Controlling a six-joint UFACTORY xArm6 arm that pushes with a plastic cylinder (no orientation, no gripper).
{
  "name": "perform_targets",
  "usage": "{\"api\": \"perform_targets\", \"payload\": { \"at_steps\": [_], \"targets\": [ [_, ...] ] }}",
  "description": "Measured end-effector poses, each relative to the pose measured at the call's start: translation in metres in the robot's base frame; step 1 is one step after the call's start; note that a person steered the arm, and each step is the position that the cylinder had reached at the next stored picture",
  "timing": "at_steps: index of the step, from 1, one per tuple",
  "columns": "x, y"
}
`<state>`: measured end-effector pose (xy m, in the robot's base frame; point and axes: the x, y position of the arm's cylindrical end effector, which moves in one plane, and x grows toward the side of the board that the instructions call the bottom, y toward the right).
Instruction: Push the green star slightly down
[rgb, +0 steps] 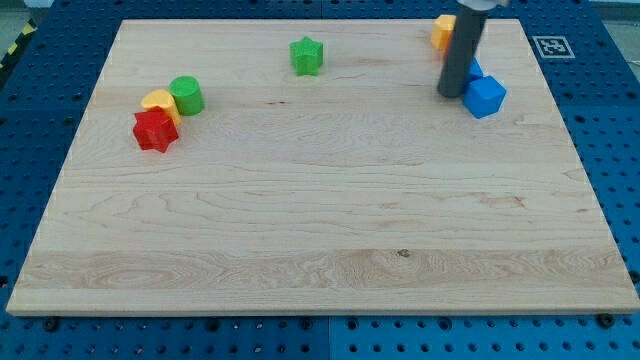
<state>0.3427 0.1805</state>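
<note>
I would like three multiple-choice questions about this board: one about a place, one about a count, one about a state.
1. Where is the green star?
A. near the view's top
B. bottom left corner
C. bottom right corner

2. How many blocks form the cluster at the view's left?
A. one
B. three
C. five

3. Is my tip touching the green star?
A. yes
B. no, it is far to the view's right
C. it sits on top of it

Answers: 1 A, it lies near the top edge. 2 B, red block, green cylinder, yellow block. 3 B, it stands beside the blue block.

A pale wooden board (320, 240) lies on a blue perforated table (40, 120).
</note>
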Motion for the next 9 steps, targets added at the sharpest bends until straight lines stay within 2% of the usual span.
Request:
{"api": "perform_targets", "payload": {
  "at_steps": [2, 3, 4, 5, 6, 7, 9],
  "targets": [
    [0.0, 0.021],
    [0.008, 0.01],
    [0.032, -0.041],
    [0.01, -0.092],
    [-0.07, -0.098],
    [-0.132, -0.123],
    [-0.142, -0.239]
  ]
}}
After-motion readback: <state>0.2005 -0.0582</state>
